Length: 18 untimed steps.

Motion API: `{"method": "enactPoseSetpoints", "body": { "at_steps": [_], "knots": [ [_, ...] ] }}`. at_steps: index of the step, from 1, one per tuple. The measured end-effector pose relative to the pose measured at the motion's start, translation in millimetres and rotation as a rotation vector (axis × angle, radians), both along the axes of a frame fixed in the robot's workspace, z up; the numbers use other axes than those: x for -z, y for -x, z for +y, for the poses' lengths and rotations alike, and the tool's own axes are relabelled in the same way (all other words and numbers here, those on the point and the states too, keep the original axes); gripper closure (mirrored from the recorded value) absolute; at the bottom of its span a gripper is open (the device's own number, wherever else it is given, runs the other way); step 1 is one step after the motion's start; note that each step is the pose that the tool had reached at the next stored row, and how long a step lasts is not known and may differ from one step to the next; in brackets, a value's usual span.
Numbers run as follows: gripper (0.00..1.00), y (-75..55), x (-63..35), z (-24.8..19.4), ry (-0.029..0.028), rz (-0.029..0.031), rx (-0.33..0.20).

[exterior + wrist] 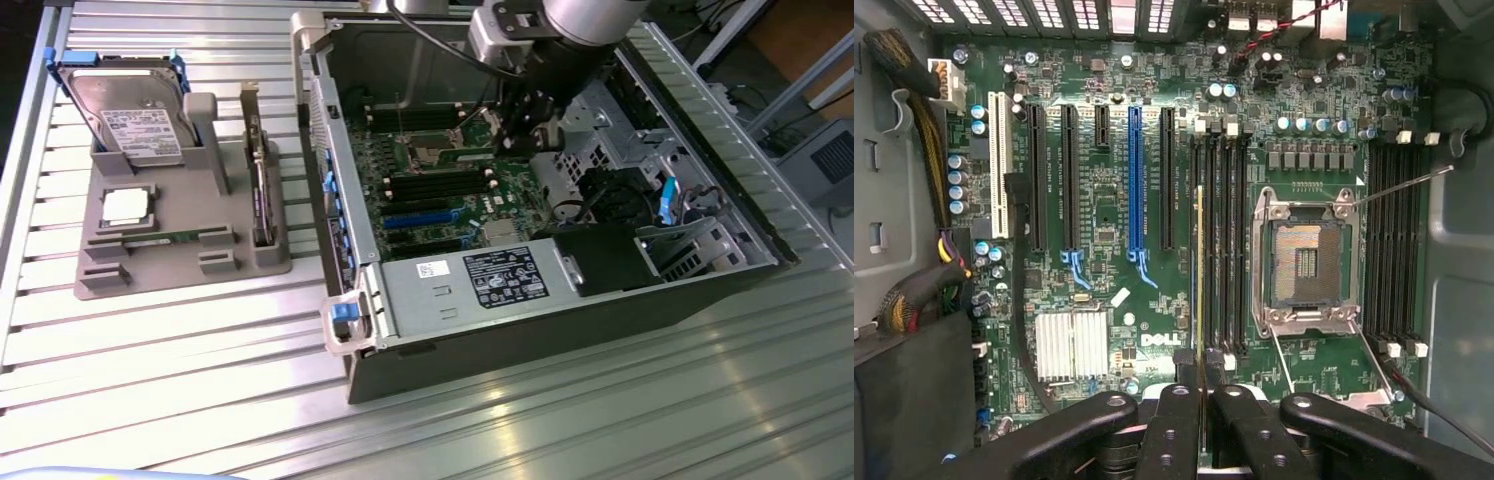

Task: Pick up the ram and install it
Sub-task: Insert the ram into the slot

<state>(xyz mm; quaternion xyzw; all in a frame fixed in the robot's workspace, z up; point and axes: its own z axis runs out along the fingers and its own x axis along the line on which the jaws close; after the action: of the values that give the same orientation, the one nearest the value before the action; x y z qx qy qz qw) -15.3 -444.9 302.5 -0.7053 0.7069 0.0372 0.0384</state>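
Note:
My gripper (pixel 1200 402) is shut on the ram (pixel 1200 290), a thin stick seen edge-on between the two black fingers (pixel 1172 425). It hangs over the motherboard (pixel 1104 215), lined up along the outermost of the black memory slots (pixel 1229 250) beside the open processor socket (pixel 1306 262). I cannot tell whether the ram touches the slot. In the exterior view the gripper (pixel 525 118) reaches down into the open computer case (pixel 342 200), at its far end.
A grey holder (pixel 174 262) at the exterior view's left carries a hard drive (pixel 127 115), a silver processor chip (pixel 127 205) and a dark card (pixel 260 190). Inside the case are a blue expansion slot (pixel 1134 180), a finned heatsink (pixel 1071 345), cable bundles (pixel 914 300) and a labelled metal box (pixel 467 285).

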Motion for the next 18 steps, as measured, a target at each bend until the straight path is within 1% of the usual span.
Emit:
{"method": "enactPoseSetpoints", "body": {
  "at_steps": [8, 18],
  "knots": [
    [0.88, 0.6, 4.0, 0.0, 0.0, 0.0, 0.0],
    [0.88, 1.4, 12.3, 0.0, 0.0001, 0.0, 0.0]
  ]
}}
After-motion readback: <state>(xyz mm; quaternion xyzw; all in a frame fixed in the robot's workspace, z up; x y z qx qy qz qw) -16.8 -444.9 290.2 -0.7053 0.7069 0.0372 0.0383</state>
